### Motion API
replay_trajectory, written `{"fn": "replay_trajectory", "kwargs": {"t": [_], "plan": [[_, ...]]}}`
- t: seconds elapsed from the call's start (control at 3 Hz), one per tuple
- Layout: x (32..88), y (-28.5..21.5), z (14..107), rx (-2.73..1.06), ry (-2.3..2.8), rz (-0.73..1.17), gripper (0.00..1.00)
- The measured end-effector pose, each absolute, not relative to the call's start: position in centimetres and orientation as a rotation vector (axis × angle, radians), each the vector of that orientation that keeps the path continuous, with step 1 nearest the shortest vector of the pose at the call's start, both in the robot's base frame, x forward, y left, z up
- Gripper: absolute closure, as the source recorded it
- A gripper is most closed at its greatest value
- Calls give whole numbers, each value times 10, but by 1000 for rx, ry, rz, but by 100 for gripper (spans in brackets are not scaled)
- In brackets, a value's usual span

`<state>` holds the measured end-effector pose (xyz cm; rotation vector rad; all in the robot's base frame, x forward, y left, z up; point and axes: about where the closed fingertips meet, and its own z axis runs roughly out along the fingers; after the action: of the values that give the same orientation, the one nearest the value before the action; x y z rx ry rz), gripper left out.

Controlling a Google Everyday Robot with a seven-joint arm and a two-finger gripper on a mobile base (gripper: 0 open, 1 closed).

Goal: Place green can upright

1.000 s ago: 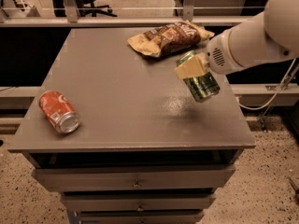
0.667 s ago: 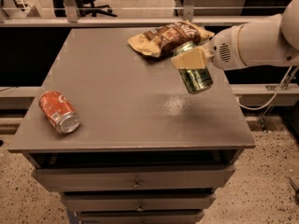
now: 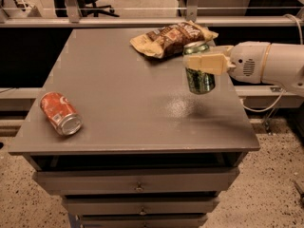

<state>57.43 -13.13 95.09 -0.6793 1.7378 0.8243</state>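
The green can (image 3: 200,79) is held nearly upright in the air over the right part of the grey table (image 3: 118,94), a little above its top. My gripper (image 3: 202,63) reaches in from the right and is shut on the can's upper half; one pale finger (image 3: 207,64) crosses its front. The can's silver top rim shows behind the finger.
A red-orange soda can (image 3: 60,113) lies on its side near the table's front left corner. A crumpled chip bag (image 3: 173,38) lies at the back right, just behind the held can. Drawers run below the table's front edge. The arm's white body (image 3: 266,65) hangs past the right edge.
The gripper has turned the green can from tilted to nearly upright and moved it slightly back and left. The red-orange can and chip bag have not moved.
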Motion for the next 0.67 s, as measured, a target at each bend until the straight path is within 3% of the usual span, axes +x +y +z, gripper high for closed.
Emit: {"fn": "replay_trajectory", "kwargs": {"t": [0.67], "plan": [[556, -99, 954, -953, 1348, 869, 100]]}}
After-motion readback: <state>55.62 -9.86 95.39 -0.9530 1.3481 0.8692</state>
